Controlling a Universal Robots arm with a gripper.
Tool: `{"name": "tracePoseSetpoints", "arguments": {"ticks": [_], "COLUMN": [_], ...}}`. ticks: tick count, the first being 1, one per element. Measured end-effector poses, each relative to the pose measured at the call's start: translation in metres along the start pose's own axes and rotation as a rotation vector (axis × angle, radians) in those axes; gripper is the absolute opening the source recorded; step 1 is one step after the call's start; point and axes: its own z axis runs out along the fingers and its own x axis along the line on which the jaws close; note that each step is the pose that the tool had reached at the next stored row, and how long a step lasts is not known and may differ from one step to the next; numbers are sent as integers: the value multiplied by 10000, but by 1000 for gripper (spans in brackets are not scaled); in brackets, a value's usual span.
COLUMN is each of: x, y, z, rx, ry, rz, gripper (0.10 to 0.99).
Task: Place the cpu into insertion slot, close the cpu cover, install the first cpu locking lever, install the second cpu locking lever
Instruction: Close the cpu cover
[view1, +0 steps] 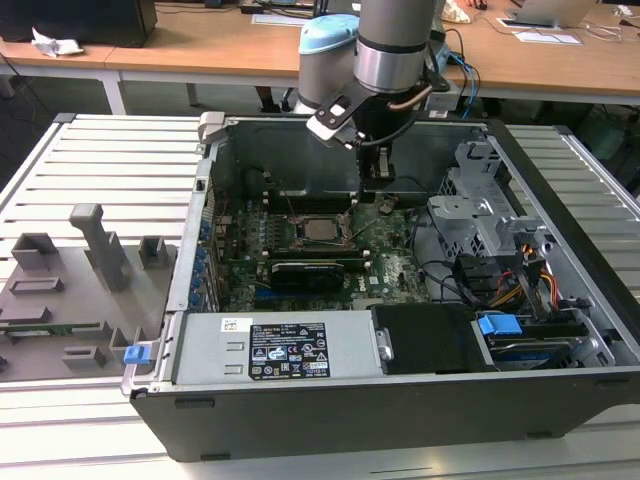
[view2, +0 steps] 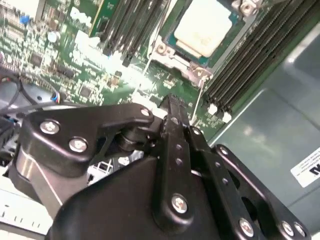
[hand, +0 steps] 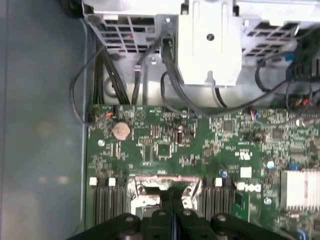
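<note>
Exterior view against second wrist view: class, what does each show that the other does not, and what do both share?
Exterior view alone: the arm, the power supply, the drive cage and grey fixtures outside the case, on the exterior view's left. Second wrist view alone: screws in the black links beside the shut fingers. Both: the gripper over the motherboard, and the cpu seated in its slot between memory slots.

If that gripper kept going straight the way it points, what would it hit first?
The gripper would likely meet the motherboard right beside the insertion slot, perhaps that slot's metal rim; depth is unclear.
</note>
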Motion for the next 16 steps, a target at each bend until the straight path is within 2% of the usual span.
{"name": "tracePoseSetpoints", "arguments": {"ticks": [6,11,13,16], "x": [23,26,23,22], "y": [154,227,314,335], "z": [8,14,40,125], "rx": [21,23,31,44], "ry": [-20,-34,-34,-33], "rz": [-83,-85,-85,-82], "gripper": [106,106,106,106]}}
